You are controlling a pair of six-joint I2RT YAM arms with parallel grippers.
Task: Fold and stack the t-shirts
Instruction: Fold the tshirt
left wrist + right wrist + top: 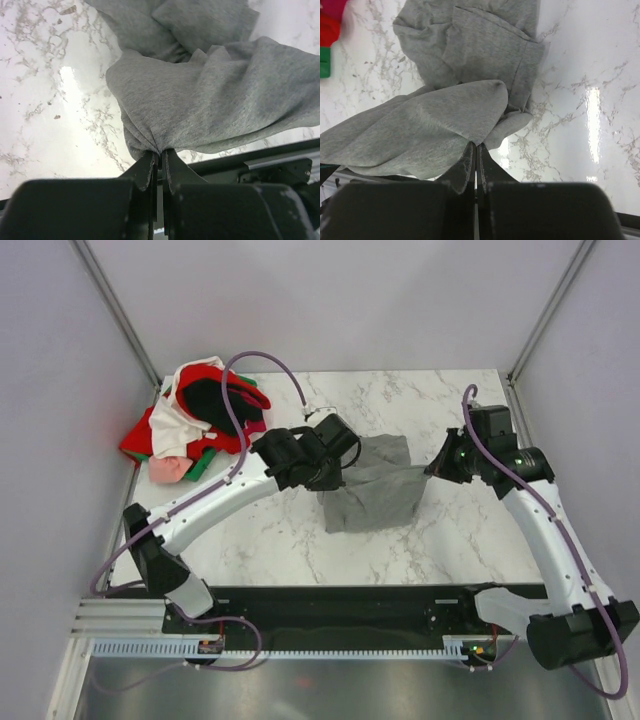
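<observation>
As jaws pinch grey t-shirt (375, 495), pile (195, 420) overhead

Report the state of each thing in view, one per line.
grey t-shirt: crumpled, unfolded, partly lifted at two edges.
left hand: shut on the grey t-shirt.
right hand: shut on the grey t-shirt.
pile of coloured t-shirts: unfolded, heaped together, untouched.

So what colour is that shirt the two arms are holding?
The t-shirt is plain heather grey, with no print. It shows best in the left wrist view.
</observation>
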